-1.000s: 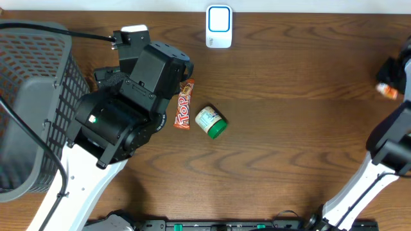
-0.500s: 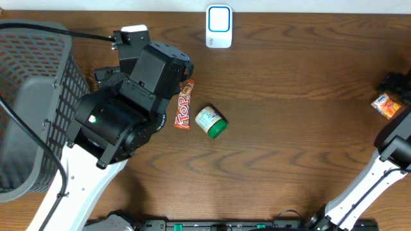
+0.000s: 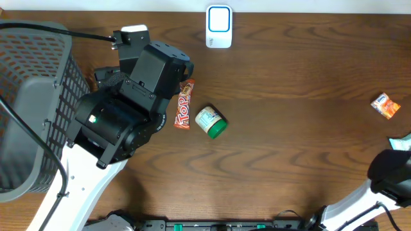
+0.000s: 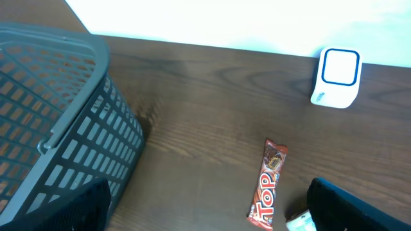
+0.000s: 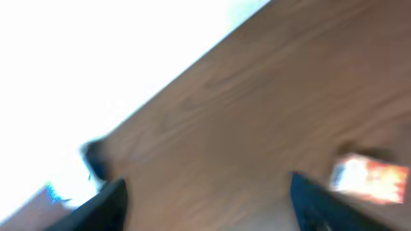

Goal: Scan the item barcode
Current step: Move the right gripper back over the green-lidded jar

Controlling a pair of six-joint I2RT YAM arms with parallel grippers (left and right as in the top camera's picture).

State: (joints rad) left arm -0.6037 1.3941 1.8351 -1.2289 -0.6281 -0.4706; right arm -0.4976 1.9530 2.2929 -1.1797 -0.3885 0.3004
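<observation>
Down at the near edge, the right tool (image 5: 209, 206) is tucked in close to its own arm, and its wrist view is all blur, but you can make out the two fingers standing apart with nothing between them, touching nothing. Just past it, the orange packet (image 3: 385, 106) lies flat on the table (image 3: 289, 160) out on the right, with a pale blue packet close by on its near side. Over in the middle sits the jar (image 3: 210, 122) on its side, green lid pointing to the near right, and just beside it, the candy bar (image 3: 184, 104) lies lengthwise, label up. The left tool (image 4: 212, 215) hangs above them beside the basket (image 4: 58, 128), spread as wide as it goes, empty, both fingers clear of the wood, the bar in plain sight under it. Right at the far edge stands the scanner (image 3: 219, 26), face up towards us, nothing in front of it. I'd say we're between items here, with no scan under way and a fresh pick to come. My guess is the jar's next: the right tool needs to reach in, close around the jar, lift it and turn whichever side carries the barcode towards that scanner window
</observation>
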